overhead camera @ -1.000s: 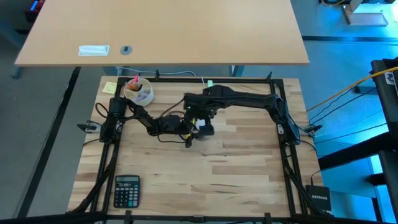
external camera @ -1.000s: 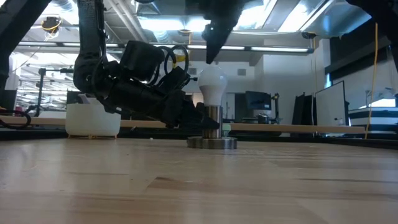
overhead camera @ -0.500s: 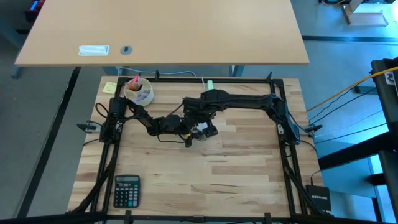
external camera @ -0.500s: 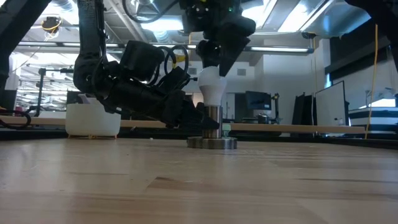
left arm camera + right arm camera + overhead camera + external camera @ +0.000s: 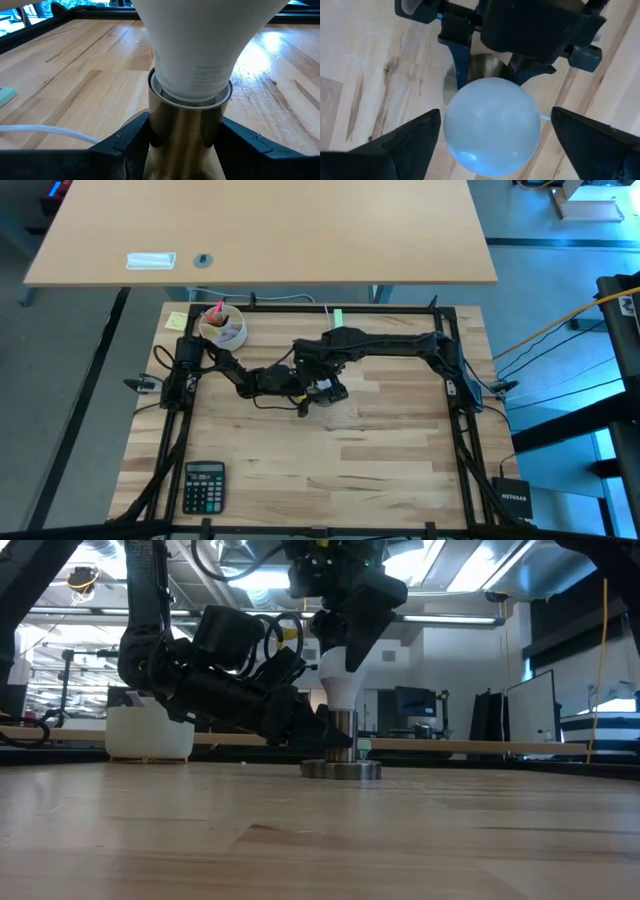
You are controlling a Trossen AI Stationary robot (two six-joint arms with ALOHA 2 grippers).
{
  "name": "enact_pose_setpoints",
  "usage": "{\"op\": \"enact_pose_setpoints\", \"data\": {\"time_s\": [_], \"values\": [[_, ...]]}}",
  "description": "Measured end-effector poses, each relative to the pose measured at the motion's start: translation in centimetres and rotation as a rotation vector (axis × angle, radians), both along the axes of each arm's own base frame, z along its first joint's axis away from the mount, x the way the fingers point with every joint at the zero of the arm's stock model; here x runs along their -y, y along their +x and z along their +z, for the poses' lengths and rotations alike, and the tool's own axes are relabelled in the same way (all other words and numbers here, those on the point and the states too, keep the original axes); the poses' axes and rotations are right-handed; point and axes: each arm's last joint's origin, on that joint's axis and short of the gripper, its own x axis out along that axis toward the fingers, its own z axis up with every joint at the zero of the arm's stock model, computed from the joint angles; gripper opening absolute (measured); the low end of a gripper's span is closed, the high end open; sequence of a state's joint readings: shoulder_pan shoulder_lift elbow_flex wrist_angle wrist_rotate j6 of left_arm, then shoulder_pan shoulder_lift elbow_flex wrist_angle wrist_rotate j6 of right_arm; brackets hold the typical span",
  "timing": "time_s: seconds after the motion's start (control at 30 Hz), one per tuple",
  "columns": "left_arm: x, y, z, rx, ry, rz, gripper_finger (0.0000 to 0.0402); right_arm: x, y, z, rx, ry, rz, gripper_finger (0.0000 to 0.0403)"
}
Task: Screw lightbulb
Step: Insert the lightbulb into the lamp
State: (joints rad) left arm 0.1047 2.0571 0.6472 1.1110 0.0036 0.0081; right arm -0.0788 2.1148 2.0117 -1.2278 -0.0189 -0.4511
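The white lightbulb [image 5: 340, 687] stands upright with its screw end down in a brass socket [image 5: 186, 125]. The socket rises from a round metal base [image 5: 341, 769] on the table. My left gripper [image 5: 322, 733] reaches in level from the table's left and is shut on the socket. My right gripper [image 5: 492, 145] points down from above and is open. One of its fingers stands on each side of the bulb's round top [image 5: 492, 125] with a small gap, so it touches nothing. In the high view my right gripper [image 5: 325, 380] hides most of the bulb. My left gripper pinches the socket's brass barrel [image 5: 165, 145] between its two fingers [image 5: 122, 145], just under the bulb's neck. The fingers come in level from the table's left, one on each side of the barrel. The socket stands upright on its base on the table.
A thin white cord [image 5: 45, 131] runs from the socket along the table. A white cup with pens [image 5: 222, 328] and a yellow note [image 5: 176, 321] sit at the far left, a pale green block [image 5: 338, 315] at the far edge, and a calculator [image 5: 204, 485] near left.
My right gripper has come down from above the bulb until its open fingers stand around the bulb's round top, and its wrist has rolled a little on the way. The bulb, the socket and my left gripper have kept still.
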Motion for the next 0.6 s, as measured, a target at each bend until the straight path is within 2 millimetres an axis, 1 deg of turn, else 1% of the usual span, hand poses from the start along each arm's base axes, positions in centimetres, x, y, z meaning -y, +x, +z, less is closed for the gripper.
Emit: {"op": "enact_pose_setpoints", "data": {"time_s": [0.2,0.33,0.47,0.6], "values": [[0.0,0.0,0.0,0.0,0.0,-0.001,0.0189,0.0,0.5,-1.1,-0.024,0.013,0.002,0.0315],[0.0,0.0,0.0,-0.002,0.0,-0.001,0.0189,0.0,0.6,-1.5,-0.033,0.026,-0.022,0.0288],[0.0,0.0,0.0,-0.002,0.0,-0.001,0.0189,0.0,0.6,-1.5,-0.036,0.042,-0.09,0.0284],[0.0,0.0,0.0,-0.002,0.0,-0.001,0.0189,0.0,0.4,-1.5,-0.059,0.064,-0.2,0.0296]]}}
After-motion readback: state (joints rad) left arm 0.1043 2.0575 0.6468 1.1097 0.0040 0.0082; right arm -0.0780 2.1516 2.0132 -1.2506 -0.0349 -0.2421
